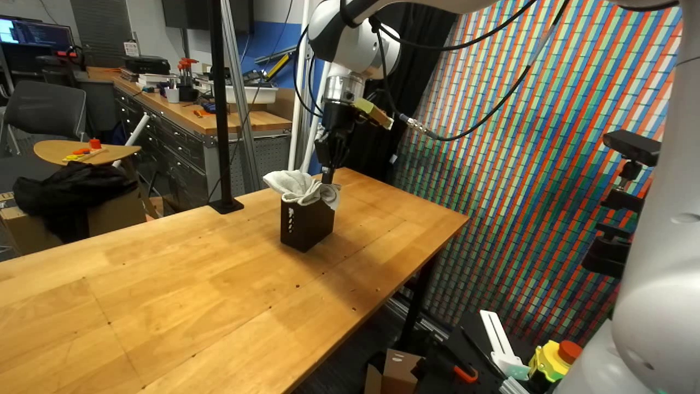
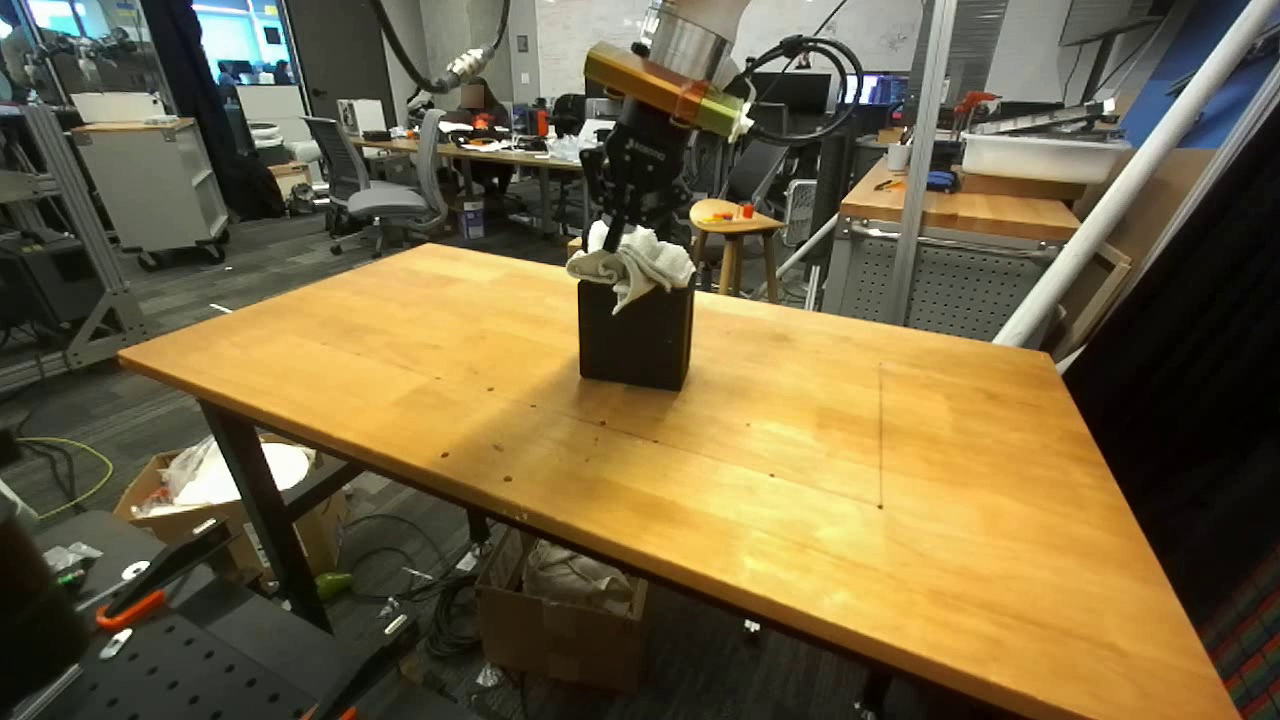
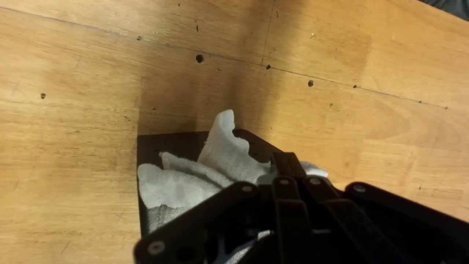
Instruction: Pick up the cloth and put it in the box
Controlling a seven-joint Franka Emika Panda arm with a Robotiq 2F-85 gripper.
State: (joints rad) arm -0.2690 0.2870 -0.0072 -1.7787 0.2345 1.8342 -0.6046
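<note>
1. My gripper is fully narrow, tips against the cloth; I can't tell if it's pinching any.
2. Cloth's bunched in the mouth of the box, spilling over the rim.
3. Box upright, far part of the counter.

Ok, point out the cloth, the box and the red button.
Cloth (image 2: pixel 652 264), in an exterior view: its crumpled middle.
Box (image 2: pixel 634 345), in an exterior view: its dark side.
Red button (image 1: pixel 570 352), in an exterior view: its cap.
</note>
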